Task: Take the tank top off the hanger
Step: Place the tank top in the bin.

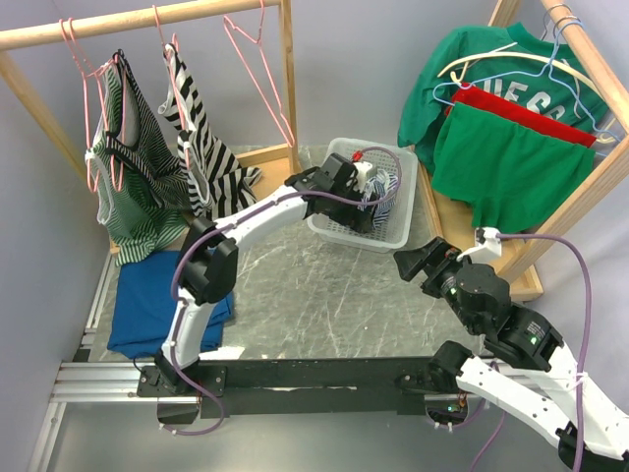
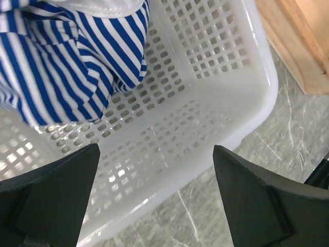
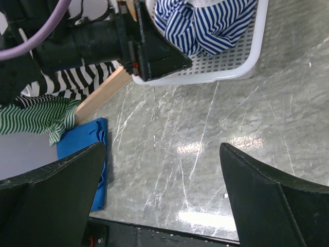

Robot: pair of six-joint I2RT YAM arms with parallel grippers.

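A green-striped tank top point(image 1: 133, 177) and a black-and-white striped tank top point(image 1: 201, 138) hang on pink hangers from the left wooden rack. One pink hanger point(image 1: 257, 69) hangs empty beside them. A blue-and-white striped garment point(image 1: 385, 197) lies in the white basket point(image 1: 344, 228); it also shows in the left wrist view point(image 2: 67, 67) and the right wrist view point(image 3: 205, 23). My left gripper point(image 1: 364, 187) is open and empty over the basket's near rim point(image 2: 156, 154). My right gripper point(image 1: 408, 261) is open and empty above the bare table point(image 3: 162, 149).
A blue cloth point(image 1: 147, 300) lies on the table's left side, under the left rack. The right wooden rack holds a green sweatshirt point(image 1: 482, 69) and red and green shorts point(image 1: 506, 162) on hangers. The basket point(image 3: 241, 67) stands between the two racks.
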